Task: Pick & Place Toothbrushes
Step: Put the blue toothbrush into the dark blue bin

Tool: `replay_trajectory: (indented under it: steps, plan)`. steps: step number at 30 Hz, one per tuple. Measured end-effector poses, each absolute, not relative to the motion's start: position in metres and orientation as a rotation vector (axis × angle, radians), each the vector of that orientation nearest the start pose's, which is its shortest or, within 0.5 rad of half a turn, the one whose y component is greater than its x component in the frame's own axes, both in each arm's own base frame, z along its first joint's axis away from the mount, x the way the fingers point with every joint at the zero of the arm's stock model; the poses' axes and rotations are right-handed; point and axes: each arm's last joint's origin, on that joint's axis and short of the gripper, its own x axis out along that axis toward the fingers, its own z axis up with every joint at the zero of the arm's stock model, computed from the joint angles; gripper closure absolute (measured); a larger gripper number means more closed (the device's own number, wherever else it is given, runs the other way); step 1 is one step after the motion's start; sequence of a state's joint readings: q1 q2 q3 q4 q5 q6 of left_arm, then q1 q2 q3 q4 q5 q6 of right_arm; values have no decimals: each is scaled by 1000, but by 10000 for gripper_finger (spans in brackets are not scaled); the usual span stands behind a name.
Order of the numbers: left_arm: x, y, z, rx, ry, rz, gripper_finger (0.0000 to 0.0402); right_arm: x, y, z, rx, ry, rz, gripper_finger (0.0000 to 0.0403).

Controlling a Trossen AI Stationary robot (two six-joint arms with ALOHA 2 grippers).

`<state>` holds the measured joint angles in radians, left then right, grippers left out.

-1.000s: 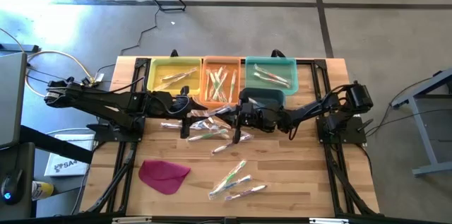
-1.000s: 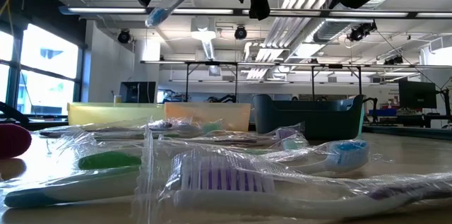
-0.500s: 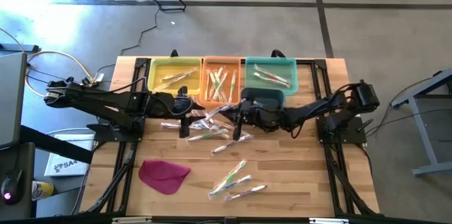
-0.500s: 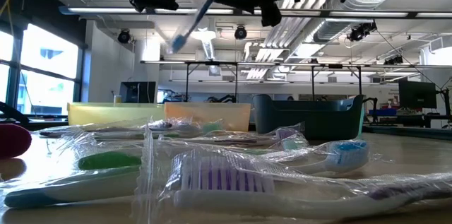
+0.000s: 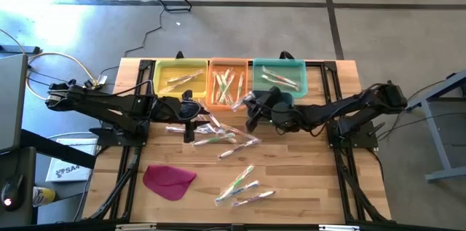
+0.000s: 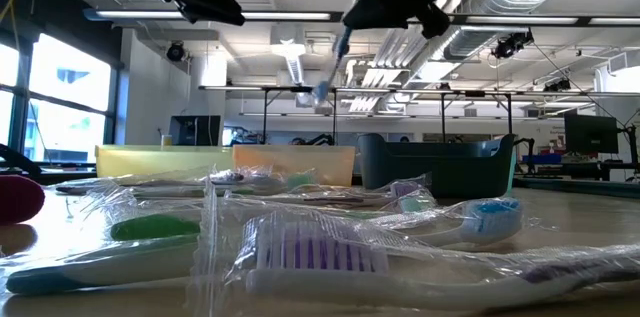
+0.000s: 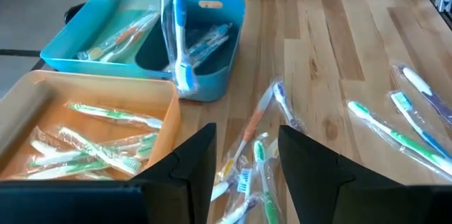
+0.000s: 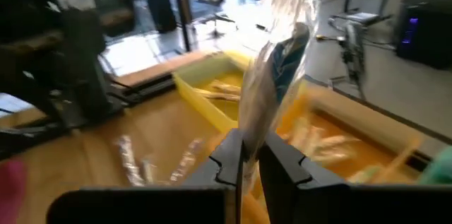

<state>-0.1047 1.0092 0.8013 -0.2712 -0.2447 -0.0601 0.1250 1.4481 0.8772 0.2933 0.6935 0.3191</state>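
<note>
My right gripper (image 5: 251, 108) is shut on a blue toothbrush in a clear wrapper (image 6: 330, 65), held in the air near the orange bin (image 5: 229, 81) and the teal bin (image 5: 279, 78). It also shows in the left wrist view (image 7: 180, 33). My left gripper (image 7: 247, 160) is open and empty above the pile of wrapped toothbrushes (image 5: 215, 132) in the middle of the table. More toothbrushes lie near the front (image 5: 244, 187) and in the three bins. My right gripper pinches the wrapped toothbrush between its two fingers by the wrapper's handle end (image 8: 248, 136). The brush runs on past the fingertips. It is lifted clear of the table and hangs slanting down, its bristle head (image 6: 322, 92) lowest.
A yellow bin (image 5: 180, 78) stands left of the orange one along the far edge. A flat magenta piece (image 5: 169, 180) lies at the front left. Bare wood shows at the front right (image 5: 313, 180).
My right gripper has gone toward the table's far edge and the bins, carrying the blue toothbrush. The brush, lifted clear, now hangs more steeply with its head down.
</note>
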Motion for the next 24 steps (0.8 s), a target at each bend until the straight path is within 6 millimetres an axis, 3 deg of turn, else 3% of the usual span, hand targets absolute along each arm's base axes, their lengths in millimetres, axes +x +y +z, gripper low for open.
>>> replay_trajectory:
  steps: [14,24]
  plan:
    - [215,-16,289,27,491,153,254,266,34,270,186,298,-753,384]
    - [215,-16,290,24,483,153,254,236,47,246,236,265,-808,384]
